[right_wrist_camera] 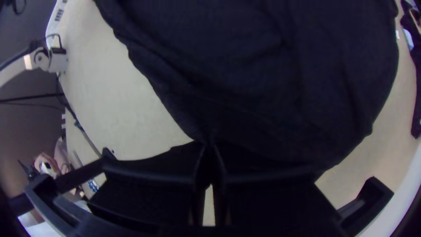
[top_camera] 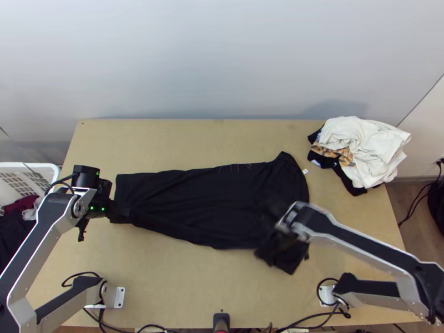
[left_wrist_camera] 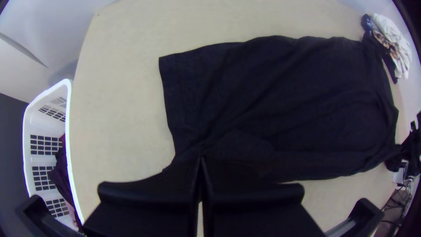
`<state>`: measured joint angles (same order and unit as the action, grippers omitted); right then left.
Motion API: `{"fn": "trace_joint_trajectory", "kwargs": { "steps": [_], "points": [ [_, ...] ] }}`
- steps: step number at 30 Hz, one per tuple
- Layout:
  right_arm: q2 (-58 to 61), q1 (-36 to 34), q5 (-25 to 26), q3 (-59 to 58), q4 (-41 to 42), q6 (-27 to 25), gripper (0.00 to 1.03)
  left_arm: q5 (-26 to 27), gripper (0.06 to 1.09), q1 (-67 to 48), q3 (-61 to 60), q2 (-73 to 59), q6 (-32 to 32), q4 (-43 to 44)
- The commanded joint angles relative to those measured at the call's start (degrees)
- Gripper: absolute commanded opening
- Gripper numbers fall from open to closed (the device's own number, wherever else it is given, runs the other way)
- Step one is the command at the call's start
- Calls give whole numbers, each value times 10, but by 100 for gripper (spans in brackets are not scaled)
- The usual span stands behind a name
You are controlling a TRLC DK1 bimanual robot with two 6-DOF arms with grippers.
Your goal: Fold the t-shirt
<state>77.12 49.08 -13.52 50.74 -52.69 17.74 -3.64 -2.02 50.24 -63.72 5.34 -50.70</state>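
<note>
We had the black t-shirt [top_camera: 205, 205] lying lengthwise across the top view's middle, the left gripper [left_wrist_camera: 201, 159] pinching its lower left edge, the right gripper [right_wrist_camera: 210, 144] its lower right. We judged most folding, including any compact shape, remained undone.

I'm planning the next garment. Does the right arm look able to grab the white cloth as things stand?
Probably not now: the right gripper seems closed on the black t-shirt. The white cloth lies uncovered, so once the gripper lets go, the way looks free.
</note>
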Motion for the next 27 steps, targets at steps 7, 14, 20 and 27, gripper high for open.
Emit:
{"fn": "trace_joint_trajectory", "kwargs": {
  "steps": [7, 14, 20, 27],
  "points": [
    [22, -208, 2, 193, -79, -51, 3, 0, 10, 4, 2, 10, 2, 2],
    [101, -260, 2, 231, -78, -58, 3, -10, 9, 33, 2, -32, -17, 89],
    [188, -287, -7, 294, -53, -60, 3, -51, 10, 40, 57, -119, -43, 142],
    [282, -295, -12, 386, -52, -58, 3, -50, 10, 33, 94, -193, -101, 186]
  ]
}}
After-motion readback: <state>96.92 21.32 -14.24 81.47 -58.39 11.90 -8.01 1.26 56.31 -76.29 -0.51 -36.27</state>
